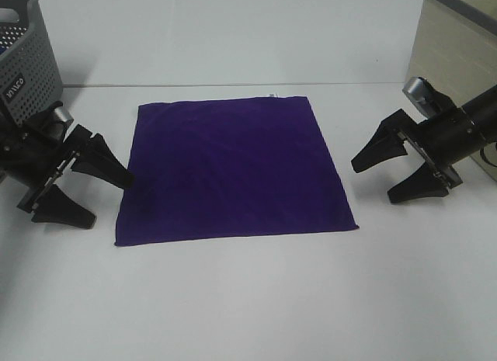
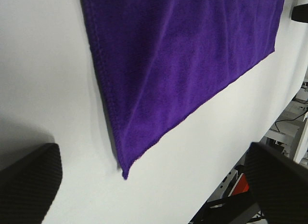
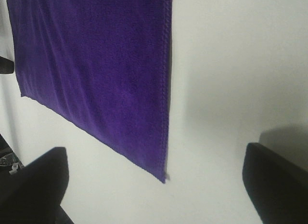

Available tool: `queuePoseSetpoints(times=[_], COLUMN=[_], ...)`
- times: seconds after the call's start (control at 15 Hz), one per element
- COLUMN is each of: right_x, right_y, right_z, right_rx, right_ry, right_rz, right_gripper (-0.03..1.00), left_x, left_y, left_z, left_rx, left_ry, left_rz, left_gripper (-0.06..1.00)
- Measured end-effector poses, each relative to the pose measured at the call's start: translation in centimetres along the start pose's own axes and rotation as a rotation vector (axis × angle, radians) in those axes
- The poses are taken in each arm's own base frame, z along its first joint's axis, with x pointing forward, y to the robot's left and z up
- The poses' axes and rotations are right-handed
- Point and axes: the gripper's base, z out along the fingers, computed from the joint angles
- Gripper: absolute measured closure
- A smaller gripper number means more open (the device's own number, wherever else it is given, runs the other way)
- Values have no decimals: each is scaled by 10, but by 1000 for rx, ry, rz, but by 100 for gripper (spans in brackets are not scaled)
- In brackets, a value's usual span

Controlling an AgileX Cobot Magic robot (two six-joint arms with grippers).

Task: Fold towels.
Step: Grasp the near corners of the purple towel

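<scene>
The deep purple, soft square towel (image 1: 233, 171) lies spread flat and unfolded in the middle of the white tabletop (image 1: 248, 307), one layer only. Its tiny white tag (image 1: 271, 95) shows on the far edge, towards the right corner. The cloth is smooth apart from a few shallow ripples.

Your left gripper (image 1: 109, 202) sits low at the towel's left side with its black jaws spread wide. In the high view the tip of the farther finger (image 1: 109, 168) meets the left hem, but you cannot tell from here whether it touches the cloth or only overlaps it. The nearer finger stands on bare table, just off the edge. The left wrist view shows one towel corner (image 2: 125, 173) between the two dark fingers, with nothing gripped.

Your right gripper (image 1: 374, 182) is also wide open and holds nothing. It points at the towel's right edge from a short way off (bare table shows between its tips and the hem). The right wrist view shows a stitched hem and a corner (image 3: 163, 178) between its fingers.

A grey perforated plastic basket (image 1: 27, 62) stands at the far left corner, well apart from the towel.
</scene>
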Motion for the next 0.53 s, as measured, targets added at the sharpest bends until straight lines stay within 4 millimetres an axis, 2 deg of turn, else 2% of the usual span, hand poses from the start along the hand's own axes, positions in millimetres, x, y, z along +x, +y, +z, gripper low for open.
queuePoseSetpoints(times=[0.53], right_x=[-3], right_y=[-4], right_z=[0], right_rx=[47], right_ry=[-37], right_rz=[0], right_gripper=[4], left_x=[0], left_y=[1], left_z=[1], left_rx=[-17], left_ry=[4], left_rz=[-50], left_gripper=[-1])
